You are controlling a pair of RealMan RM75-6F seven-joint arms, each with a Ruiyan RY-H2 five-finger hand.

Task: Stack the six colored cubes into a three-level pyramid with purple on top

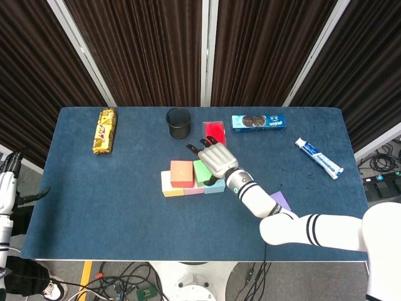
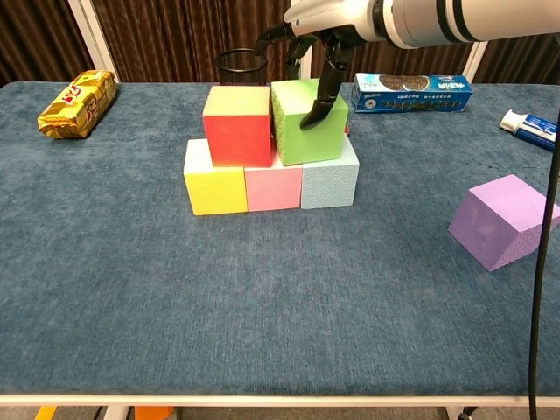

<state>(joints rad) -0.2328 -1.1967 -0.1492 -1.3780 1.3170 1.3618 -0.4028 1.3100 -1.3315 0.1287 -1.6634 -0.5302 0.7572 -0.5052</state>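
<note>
A yellow cube (image 2: 214,185), a pink cube (image 2: 273,188) and a light blue cube (image 2: 330,181) form a row on the table. A red cube (image 2: 237,127) sits on the yellow and pink ones. Beside it a green cube (image 2: 308,124) rests on the pink and blue cubes, touching the red one. My right hand (image 2: 320,35) grips the green cube from above, thumb on its front face, the other fingers behind it; in the head view this hand (image 1: 216,160) covers part of the green cube (image 1: 201,170). The purple cube (image 2: 506,220) lies tilted at the right. My left hand (image 1: 9,185) hangs off the table's left edge, holding nothing.
A yellow snack bag (image 2: 79,103) lies at the back left. A black cup (image 2: 241,65) stands behind the stack, a red box (image 1: 213,128) beside it. A blue cookie box (image 2: 411,92) and a toothpaste tube (image 2: 531,127) lie at the back right.
</note>
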